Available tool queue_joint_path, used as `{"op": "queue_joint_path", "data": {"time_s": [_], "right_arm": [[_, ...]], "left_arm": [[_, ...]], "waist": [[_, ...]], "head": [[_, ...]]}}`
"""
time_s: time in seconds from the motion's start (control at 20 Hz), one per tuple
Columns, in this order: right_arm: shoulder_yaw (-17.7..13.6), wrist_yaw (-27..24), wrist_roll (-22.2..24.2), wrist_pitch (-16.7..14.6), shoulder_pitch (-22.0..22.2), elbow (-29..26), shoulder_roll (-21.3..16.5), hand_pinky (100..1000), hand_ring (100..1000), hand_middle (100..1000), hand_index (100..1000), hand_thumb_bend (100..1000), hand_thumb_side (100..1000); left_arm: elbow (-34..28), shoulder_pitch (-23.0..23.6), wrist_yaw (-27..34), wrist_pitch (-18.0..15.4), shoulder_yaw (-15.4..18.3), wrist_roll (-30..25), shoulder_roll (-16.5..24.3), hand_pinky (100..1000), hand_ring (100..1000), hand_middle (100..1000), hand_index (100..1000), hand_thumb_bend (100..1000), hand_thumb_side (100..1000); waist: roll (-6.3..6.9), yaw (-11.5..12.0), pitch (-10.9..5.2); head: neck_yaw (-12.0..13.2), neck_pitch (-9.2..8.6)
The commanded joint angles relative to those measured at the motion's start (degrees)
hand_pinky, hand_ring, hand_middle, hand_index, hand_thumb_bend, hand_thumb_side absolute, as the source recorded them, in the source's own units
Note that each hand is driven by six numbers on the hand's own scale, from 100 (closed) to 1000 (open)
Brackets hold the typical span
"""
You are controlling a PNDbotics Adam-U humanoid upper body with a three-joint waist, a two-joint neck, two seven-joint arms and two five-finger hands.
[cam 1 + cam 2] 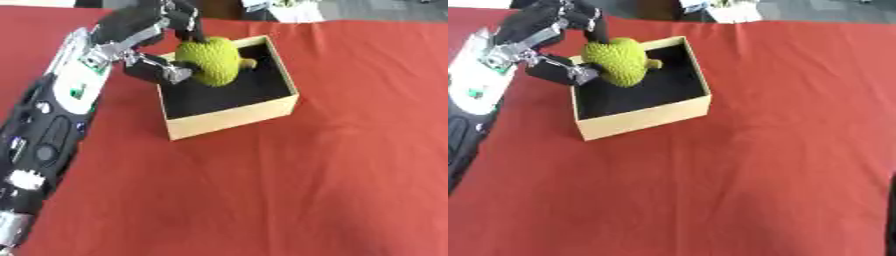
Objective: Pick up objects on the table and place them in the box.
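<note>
From my seat I see the surface (332, 165) covered in a plain red cloth, flat and nearly bare. At about eleven o'clock stands the box (229, 119), a rectangular open-topped one with pale cardboard-coloured walls and a black lining inside, turned a little askew to the table edge. At twelve o'clock, past the far edge of the cloth, there is some pale clutter (732, 10) I cannot make out; it lies well apart from the box.

My left robot hand (149, 47) comes in from ten o'clock, black with silver joints, its arm running down the left side of the view. The fingers (188, 22) curl over the top of the fruit (210, 61) and the thumb presses its near side, so the robot hand is clamped on it. The fruit is yellow-green, rounded and bumpy all over, with a small stub poking out at three o'clock. It sits over the box's left half, above the black lining; I cannot tell if it touches the bottom. A bit of the right robot hand shows at the right edge of the right eye's view.
</note>
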Motion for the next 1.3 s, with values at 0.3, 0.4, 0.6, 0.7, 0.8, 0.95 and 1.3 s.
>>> {"op": "queue_joint_path", "data": {"time_s": [0.3, 0.4, 0.6, 0.7, 0.8, 0.95, 1.3], "right_arm": [[0.0, 0.0, 0.4, -0.3, -0.8, -1.2, -0.4, 741, 876, 551, 535, 100, 615], [0.0, -0.1, 0.3, -0.4, -0.8, -1.2, -0.4, 741, 875, 551, 535, 100, 615], [-0.1, -0.2, 0.2, -0.5, -0.6, -1.2, -0.3, 741, 875, 549, 534, 100, 615], [-0.1, -0.2, 0.2, -0.5, -0.5, -1.2, -0.3, 741, 875, 549, 533, 100, 615], [-0.1, -0.3, 0.1, -0.5, -0.5, -1.2, -0.2, 741, 875, 549, 533, 100, 614], [-0.1, -0.4, 0.1, -0.5, -0.4, -1.2, -0.2, 741, 876, 548, 533, 100, 614], [-0.4, 0.2, -0.1, -0.4, -0.4, -1.2, -1.4, 743, 871, 550, 535, 100, 614]], "left_arm": [[0.6, -0.1, -5.1, -3.8, 0.1, -1.6, -0.2, 514, 526, 570, 720, 428, 220], [0.9, 0.0, -6.5, -3.6, 0.2, -1.6, 0.0, 621, 650, 686, 827, 514, 362], [0.7, 0.1, -10.1, -3.0, 0.8, -1.9, 0.2, 807, 845, 852, 937, 594, 528], [0.5, 0.1, -11.8, -2.4, 1.0, -0.9, 0.2, 832, 873, 873, 956, 643, 599], [0.3, 0.2, -13.4, -1.7, 1.3, 0.5, 0.3, 837, 880, 874, 963, 708, 673], [0.2, 0.3, -15.4, -0.5, 1.6, 2.8, 0.3, 835, 876, 869, 961, 703, 676], [-5.4, 1.4, -11.7, 4.1, 7.4, 8.7, 3.1, 809, 809, 807, 906, 498, 699]], "waist": [[0.09, 0.1, -1.17], [0.08, 0.1, -1.17], [0.09, 0.1, -1.23], [0.08, 0.1, -1.26], [0.05, 0.2, -1.26], [0.01, 0.2, -1.26], [0.03, 1.1, -1.59]], "head": [[-0.5, -0.69], [-0.5, -0.68], [-0.5, -0.69], [-0.6, -0.75], [-0.6, -0.77], [-0.6, -0.68], [-2.7, 0.14]]}}
